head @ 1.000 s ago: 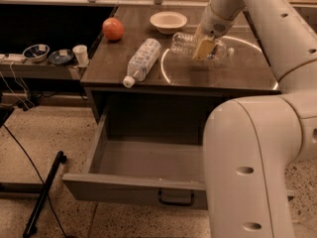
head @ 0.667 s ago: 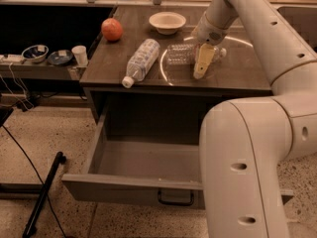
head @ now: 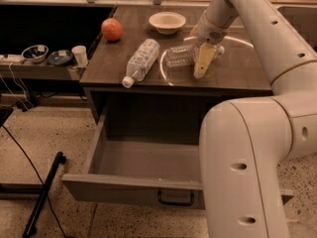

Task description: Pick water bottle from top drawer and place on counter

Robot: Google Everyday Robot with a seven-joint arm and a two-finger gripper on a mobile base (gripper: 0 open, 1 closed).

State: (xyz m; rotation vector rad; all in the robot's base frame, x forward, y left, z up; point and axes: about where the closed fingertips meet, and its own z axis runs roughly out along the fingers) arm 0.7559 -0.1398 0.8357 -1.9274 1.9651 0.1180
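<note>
The water bottle lies on its side on the counter, inside the thin bright ring, with its white cap pointing right. My gripper reaches down from the arm at the upper right and is open around the bottle's middle, hiding its label band. One yellowish finger shows in front of the bottle; the other is hidden behind it. The top drawer stands pulled open below the counter and is empty, with its black handle at the front.
A larger bottle with a white label, a red-orange fruit and a white bowl lie on the counter. A low side shelf at left holds bowls and a cup. My arm's bulk covers the drawer's right side.
The gripper has lowered the bottle from just above the counter onto it, inside the ring. Over the last 0.7 s it has stayed almost still.
</note>
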